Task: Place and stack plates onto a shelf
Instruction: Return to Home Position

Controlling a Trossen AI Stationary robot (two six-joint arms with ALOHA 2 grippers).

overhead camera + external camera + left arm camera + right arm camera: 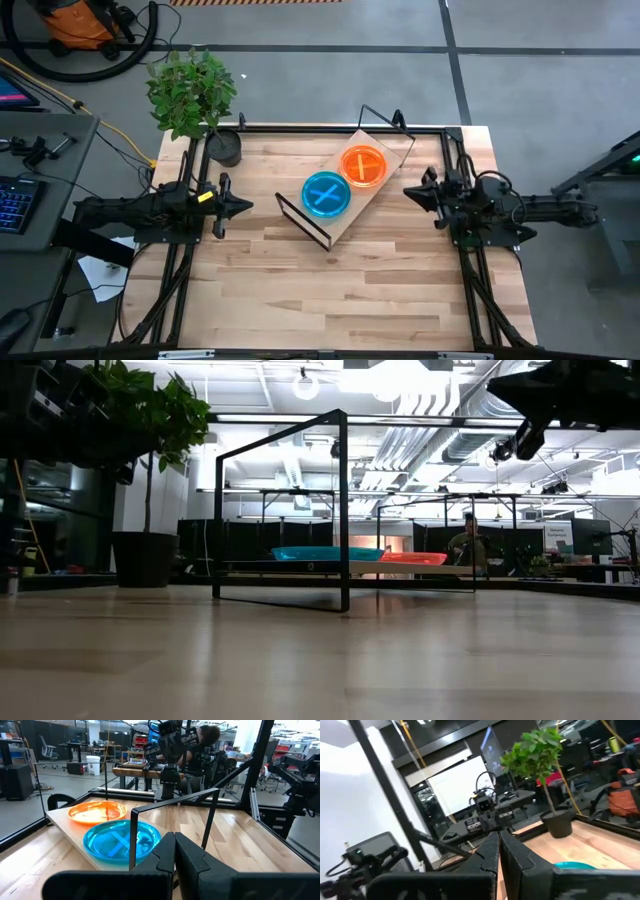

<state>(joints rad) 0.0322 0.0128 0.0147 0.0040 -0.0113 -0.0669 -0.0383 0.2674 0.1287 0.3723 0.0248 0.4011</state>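
Left gripper (243, 206), fingers pressed together and holding nothing, hangs over the left side of the butcher-block wooden tabletop (330, 290), pointing toward the middle. Right gripper (408, 191) faces it from the right side, likewise clenched on nothing. Between them, well apart from both, I see the light wooden rectangular shelf (392, 160) with thin black wire frame ends, lying at a slant across the back middle of the table. On its board sit two small round translucent plastic plates, just beside each other: an orange plate (363, 166) toward the back right end and a cyan-blue plate (326, 194) toward the front left end. Whether more plates lie under either one, I cannot tell. A leafy green potted plant (195, 95) stands at the table's back left corner.
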